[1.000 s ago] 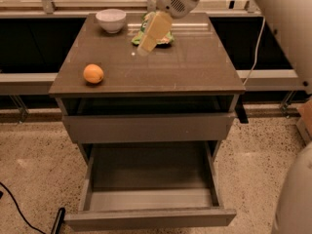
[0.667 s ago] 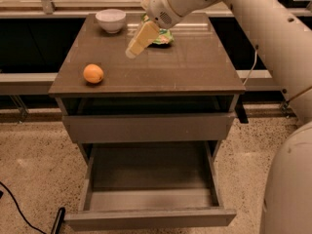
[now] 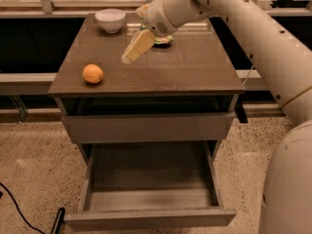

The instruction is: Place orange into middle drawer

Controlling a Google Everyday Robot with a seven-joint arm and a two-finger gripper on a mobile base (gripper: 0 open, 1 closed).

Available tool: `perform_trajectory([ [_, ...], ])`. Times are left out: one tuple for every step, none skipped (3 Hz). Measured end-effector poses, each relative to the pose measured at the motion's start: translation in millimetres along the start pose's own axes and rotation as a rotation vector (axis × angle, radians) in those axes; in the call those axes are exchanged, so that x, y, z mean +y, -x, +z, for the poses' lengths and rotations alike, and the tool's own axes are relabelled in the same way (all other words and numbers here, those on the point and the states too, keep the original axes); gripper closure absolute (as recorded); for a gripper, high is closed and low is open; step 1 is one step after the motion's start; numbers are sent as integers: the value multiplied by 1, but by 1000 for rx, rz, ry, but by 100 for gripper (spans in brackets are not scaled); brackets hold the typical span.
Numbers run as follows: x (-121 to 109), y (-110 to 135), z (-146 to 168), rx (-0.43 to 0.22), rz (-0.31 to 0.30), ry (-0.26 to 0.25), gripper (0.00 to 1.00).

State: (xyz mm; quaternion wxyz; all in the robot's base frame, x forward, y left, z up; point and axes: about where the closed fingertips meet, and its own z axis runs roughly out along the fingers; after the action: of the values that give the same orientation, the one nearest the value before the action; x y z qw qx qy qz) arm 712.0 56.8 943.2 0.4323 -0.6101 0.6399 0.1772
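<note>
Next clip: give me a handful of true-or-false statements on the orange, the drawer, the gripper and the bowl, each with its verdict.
1. The orange lies on the tabletop, near its front left corner. True.
2. The middle drawer is shut. False: it is pulled out, and nothing shows inside it.
3. The gripper is on the orange. False: it hovers above the tabletop, apart from the orange, to its right and further back.
4. A bowl stands at the back of the tabletop. True.
5. The orange sits in the bowl. False: it lies on bare tabletop, well in front of the bowl.
</note>
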Motion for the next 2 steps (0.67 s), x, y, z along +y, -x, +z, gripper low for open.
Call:
perform_trajectory([
  [7, 3, 44, -122, 9, 3, 0],
  [14, 6, 78, -188, 14, 13, 0],
])
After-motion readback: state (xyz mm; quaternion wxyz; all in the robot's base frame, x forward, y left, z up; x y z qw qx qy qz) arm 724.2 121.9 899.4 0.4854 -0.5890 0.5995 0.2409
